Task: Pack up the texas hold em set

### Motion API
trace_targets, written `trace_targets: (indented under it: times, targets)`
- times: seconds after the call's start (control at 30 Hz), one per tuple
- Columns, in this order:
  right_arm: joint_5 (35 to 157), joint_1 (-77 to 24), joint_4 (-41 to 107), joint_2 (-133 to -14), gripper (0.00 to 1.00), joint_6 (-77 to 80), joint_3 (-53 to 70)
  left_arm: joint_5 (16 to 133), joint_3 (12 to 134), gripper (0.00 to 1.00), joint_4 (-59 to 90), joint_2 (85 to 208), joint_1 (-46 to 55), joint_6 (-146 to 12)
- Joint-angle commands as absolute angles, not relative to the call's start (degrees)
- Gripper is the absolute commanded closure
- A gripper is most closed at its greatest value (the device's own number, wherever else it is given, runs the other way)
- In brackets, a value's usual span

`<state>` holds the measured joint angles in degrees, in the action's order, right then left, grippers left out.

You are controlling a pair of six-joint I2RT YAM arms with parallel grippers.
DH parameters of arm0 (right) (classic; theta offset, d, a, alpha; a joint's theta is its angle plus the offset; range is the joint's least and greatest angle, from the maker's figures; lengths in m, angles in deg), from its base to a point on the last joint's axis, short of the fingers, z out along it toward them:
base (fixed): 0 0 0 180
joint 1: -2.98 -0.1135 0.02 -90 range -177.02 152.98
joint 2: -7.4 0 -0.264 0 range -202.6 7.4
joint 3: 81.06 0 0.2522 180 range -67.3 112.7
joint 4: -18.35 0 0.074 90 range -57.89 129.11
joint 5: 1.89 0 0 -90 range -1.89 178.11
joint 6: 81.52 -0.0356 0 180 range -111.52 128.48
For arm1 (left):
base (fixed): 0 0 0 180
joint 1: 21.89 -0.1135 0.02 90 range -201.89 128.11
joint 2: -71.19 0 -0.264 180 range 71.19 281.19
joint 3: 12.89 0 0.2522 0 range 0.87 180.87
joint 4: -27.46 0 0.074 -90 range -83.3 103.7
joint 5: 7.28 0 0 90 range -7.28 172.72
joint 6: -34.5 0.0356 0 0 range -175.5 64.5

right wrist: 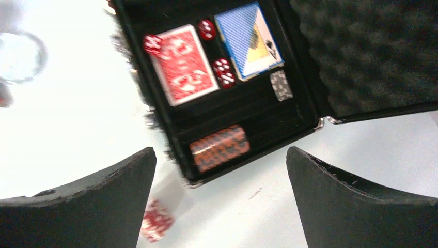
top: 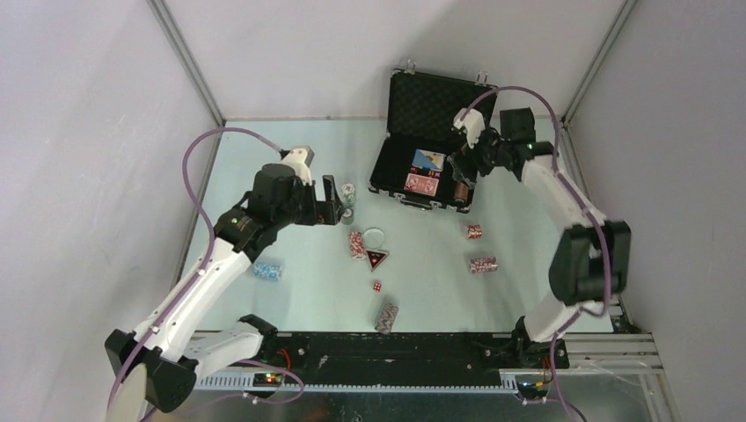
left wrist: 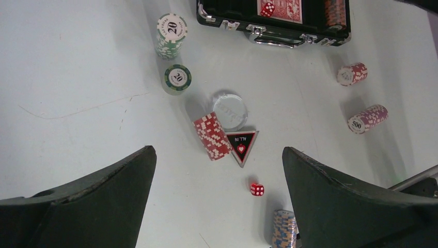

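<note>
Briefcase (right wrist: 372,51) directly beneath spread right pincer (right wrist: 219,155).

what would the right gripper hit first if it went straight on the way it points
Likely the orange chip stack in the case, centred ahead of the right gripper. Depth is unclear; it could be the case rim instead.

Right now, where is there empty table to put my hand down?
Bare table lies either side of the red die: toward the blue chip stack and toward the purple chip stack. It's crowded around the All In token and red chip stack.
</note>
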<state>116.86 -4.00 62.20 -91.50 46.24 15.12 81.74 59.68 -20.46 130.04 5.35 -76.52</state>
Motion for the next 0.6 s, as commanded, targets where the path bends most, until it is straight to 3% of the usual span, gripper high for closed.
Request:
trace_targets:
  times: [0.0,0.17,0.4,0.57]
  targets:
    - [115.4,-8.0,51.6,-77.2,0.0,30.0,5.2,81.3,59.2,0.0,-16.7,130.5,5.5,-77.4]
    - [96.5,-9.9,53.8,-68.7,0.0,5.5,-2.4,82.1,58.9,0.0,-15.3,131.0,5.5,-77.4]
    - [94.4,-1.0,84.8,-64.4,0.0,-22.4,-1.4,80.8,59.1,0.0,-15.0,132.7,5.6,-77.8]
    - [94.1,2.4,88.0,-55.0,0.0,-35.9,-9.0,80.0,58.5,0.0,-15.2,132.7,5.6,-78.4]
